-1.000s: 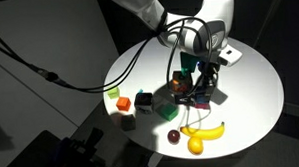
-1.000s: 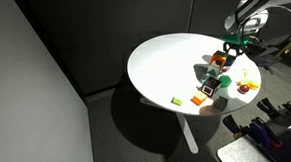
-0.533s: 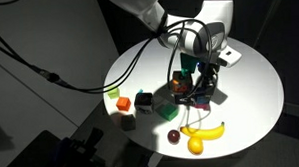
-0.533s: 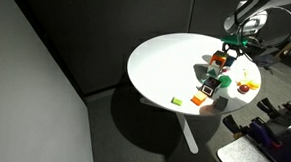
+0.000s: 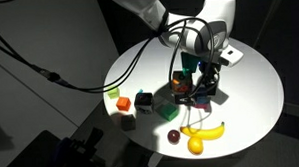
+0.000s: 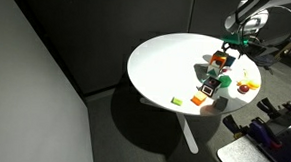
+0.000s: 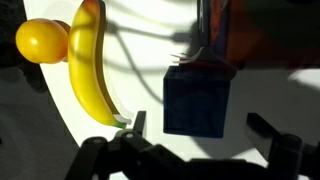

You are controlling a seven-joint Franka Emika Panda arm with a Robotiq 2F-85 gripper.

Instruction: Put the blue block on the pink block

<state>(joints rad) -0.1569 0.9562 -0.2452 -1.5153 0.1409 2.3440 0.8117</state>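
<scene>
In the wrist view the blue block (image 7: 197, 100) sits squarely between my gripper's (image 7: 204, 125) dark fingers, with a bright gap on each side, so the jaws stand open and touch nothing. The pink block is hidden from this view; it may lie under the blue one, I cannot tell. In both exterior views the gripper (image 5: 198, 89) (image 6: 229, 53) points down into a cluster of blocks on the round white table (image 5: 250, 85), and its fingers hide the two blocks there only in part.
A banana (image 7: 90, 70) (image 5: 209, 133) and a round yellow fruit (image 7: 42, 40) (image 5: 196, 144) lie close by, with a dark red fruit (image 5: 173, 136). A black cube (image 5: 144, 100), a green block (image 5: 165, 111) and a yellow-green block (image 5: 125, 104) stand nearby. An orange-brown object (image 7: 230, 30) stands just left of the blue block in the exterior views.
The arm has stayed over the same spot on the table. The jaws have spread apart; the blocks and fruit have not moved.
</scene>
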